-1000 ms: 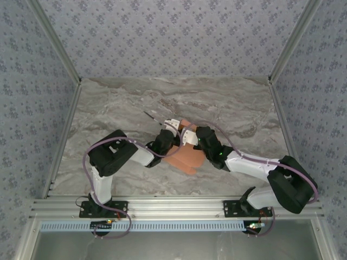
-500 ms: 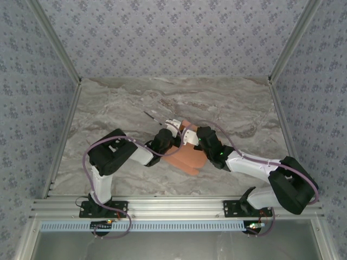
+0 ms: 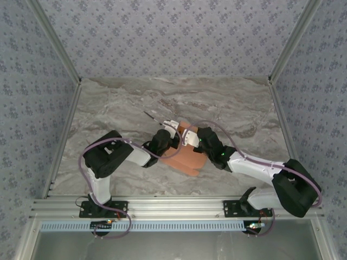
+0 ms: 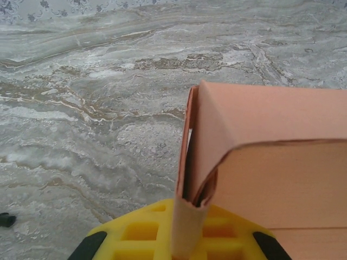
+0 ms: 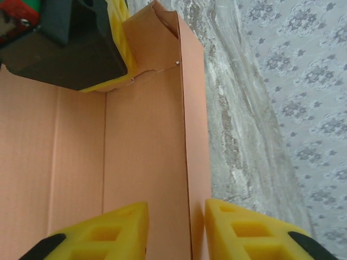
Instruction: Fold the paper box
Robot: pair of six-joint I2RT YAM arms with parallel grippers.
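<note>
The paper box (image 3: pixel 187 161) is salmon-orange cardboard lying mid-table, partly folded, between the two arms. In the left wrist view a doubled corner flap of the paper box (image 4: pixel 271 162) stands upright, and my left gripper (image 4: pixel 188 230) is shut on its lower edge. My left gripper (image 3: pixel 172 129) sits at the box's far left corner. My right gripper (image 3: pixel 189 137) is just to its right. In the right wrist view my right gripper (image 5: pixel 176 233) is open, its yellow fingers (image 5: pixel 111 230) straddling a raised side wall of the paper box (image 5: pixel 141 151) with a gap on the left side only. The left gripper (image 5: pixel 116 51) pinches the far corner there.
A marble tabletop (image 3: pixel 119 108) is enclosed by patterned walls (image 3: pixel 173 38) at the back and sides. A thin dark stick (image 3: pixel 149 115) lies just beyond the left gripper. An aluminium rail (image 3: pixel 173 206) runs along the near edge by the arm bases.
My right gripper has gone from shut to open, letting go of the box wall. My left gripper has closed a little tighter on the corner flap, and the left arm shifted slightly left.
</note>
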